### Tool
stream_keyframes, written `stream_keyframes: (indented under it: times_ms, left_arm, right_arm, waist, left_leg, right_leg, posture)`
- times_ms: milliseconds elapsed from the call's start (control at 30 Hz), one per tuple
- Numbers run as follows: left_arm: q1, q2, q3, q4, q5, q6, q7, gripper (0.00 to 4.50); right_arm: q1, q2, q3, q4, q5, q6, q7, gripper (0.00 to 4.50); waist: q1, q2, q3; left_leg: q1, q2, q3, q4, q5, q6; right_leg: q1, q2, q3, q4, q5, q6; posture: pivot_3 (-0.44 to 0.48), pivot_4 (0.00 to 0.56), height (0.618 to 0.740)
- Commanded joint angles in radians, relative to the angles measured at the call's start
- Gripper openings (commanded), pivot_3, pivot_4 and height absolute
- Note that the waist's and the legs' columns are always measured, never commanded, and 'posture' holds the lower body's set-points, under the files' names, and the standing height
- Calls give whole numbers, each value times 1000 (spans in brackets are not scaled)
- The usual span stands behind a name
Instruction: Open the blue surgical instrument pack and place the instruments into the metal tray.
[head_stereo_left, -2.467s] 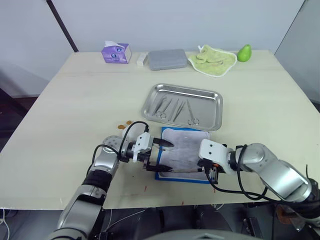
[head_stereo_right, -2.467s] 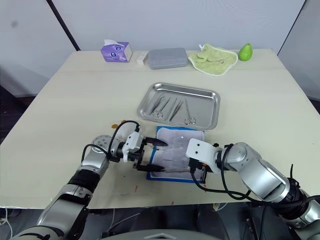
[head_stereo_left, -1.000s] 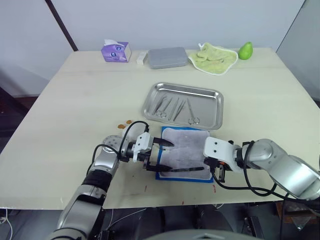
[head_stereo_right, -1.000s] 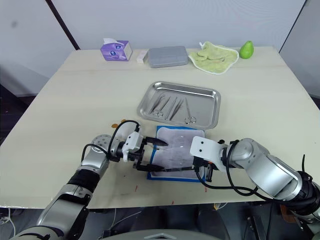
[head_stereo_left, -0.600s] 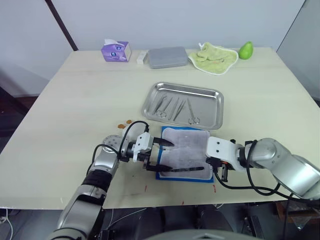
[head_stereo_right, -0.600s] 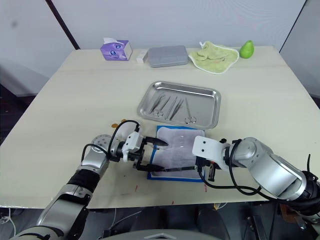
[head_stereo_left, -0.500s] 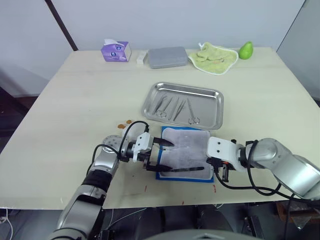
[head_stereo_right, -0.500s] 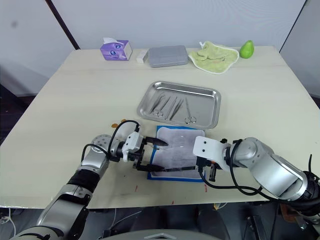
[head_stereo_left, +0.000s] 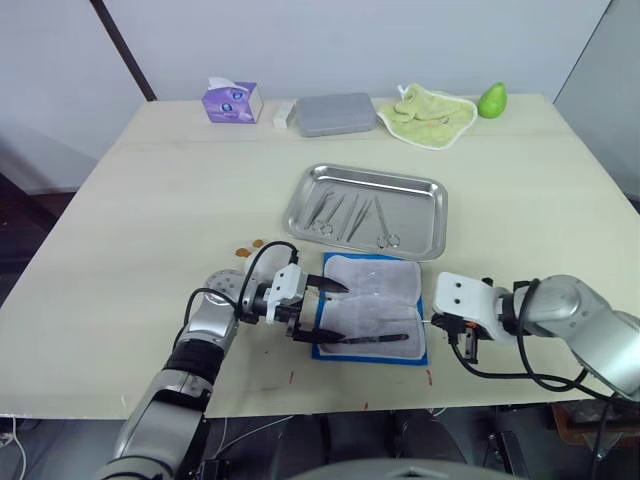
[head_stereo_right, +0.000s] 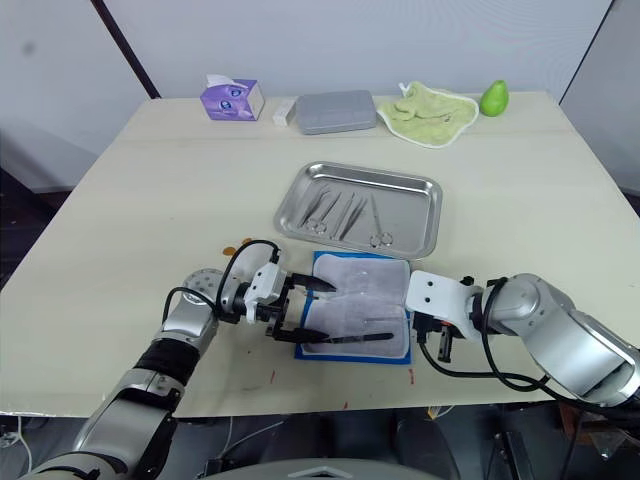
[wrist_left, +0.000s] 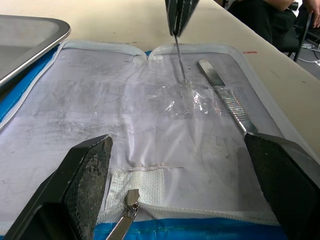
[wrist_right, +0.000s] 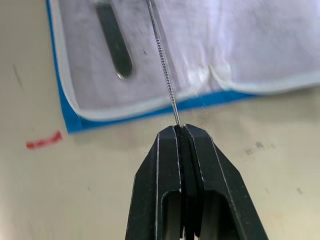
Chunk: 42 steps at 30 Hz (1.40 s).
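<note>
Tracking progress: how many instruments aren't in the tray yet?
2: a flat handle lying on the open pack; a thin probe pinched by the right gripper. More may hide.

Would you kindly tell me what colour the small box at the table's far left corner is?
The tissue box is purple, clearest in the left eye view.

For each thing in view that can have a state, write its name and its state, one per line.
blue surgical instrument pack: open, lying flat, lining up.
metal tray: holding several instruments.
left gripper: open, at the pack's edge.
right gripper: shut on a thin probe.
scalpel handle: lying in the pack.
</note>
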Motion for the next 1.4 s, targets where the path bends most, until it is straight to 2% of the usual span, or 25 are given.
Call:
stream_keyframes:
  times_ms: [33,300,533,700,933,1100,1400]
  left_arm:
    - [47,1,-40,30,43,31,-4,4500]
    - [73,8,-39,-3,38,37,1,4500]
    - [55,-1,-37,54,47,12,1,4500]
    - [42,-9,-36,90,52,-7,-1,4500]
    - [57,-5,-37,47,45,10,5,4500]
    - [62,0,-36,21,42,28,8,4500]
    - [48,-6,-34,39,48,25,10,4500]
  right_arm:
    - [16,-23,-66,-6,17,-18,15,68]
    - [58,-10,-219,1,121,35,33,68]
    - [44,42,-304,34,202,76,13,68]
    - [-1,150,-357,112,256,121,-41,68]
    - [-55,303,-411,192,298,188,-159,68]
    - [-121,419,-440,270,273,212,-284,68]
    - [-253,563,-401,450,162,177,-476,68]
  waist:
    - [0,0,0]
    - [0,-1,1]
    - [0,-1,1]
    - [0,-1,1]
    - [0,1,0]
    - [-1,1,0]
    - [-1,2,1]
  left_leg:
    - [0,0,0,0,0,0]
    - [0,0,0,-1,0,0]
    - [0,0,0,-1,0,0]
    - [0,-1,0,0,0,0]
    - [0,-1,1,0,0,0]
    - [0,-1,1,0,0,0]
    - [0,-1,5,-1,0,0]
  right_leg:
    - [0,0,0,0,0,0]
    - [0,0,0,-1,0,1]
    - [0,0,1,-1,0,1]
    - [1,0,1,0,0,1]
    - [1,0,1,0,0,1]
    - [0,0,2,0,0,1]
    - [0,0,1,0,0,1]
  posture:
    - [0,150,740]
    - [0,150,740]
    - [0,150,740]
    - [0,150,740]
    - [0,150,740]
    - [0,150,740]
    - [0,150,740]
